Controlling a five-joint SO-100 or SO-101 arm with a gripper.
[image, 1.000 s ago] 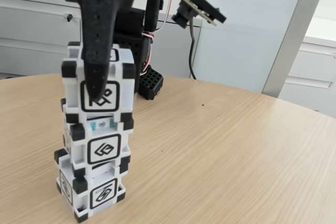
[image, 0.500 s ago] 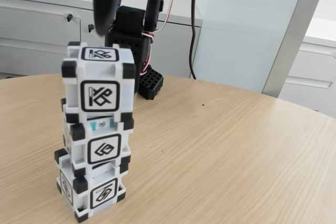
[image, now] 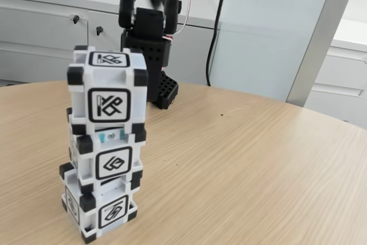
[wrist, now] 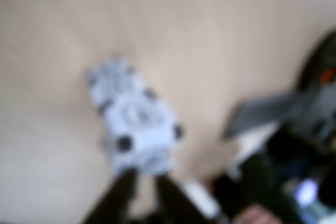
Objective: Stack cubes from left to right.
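Standing three high on the round wooden table [image: 258, 159], white plastic cubes w/ black corners [image: 106, 142] look done; gripper [wrist: 142, 179] blurred, prob. empty, can't tell if parted; next: park arm.

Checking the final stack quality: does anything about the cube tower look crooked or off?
Slightly. In the fixed view the three cubes stand stacked on the table but not flush: the bottom cube is twisted relative to the two above. Nothing looks toppled or damaged.
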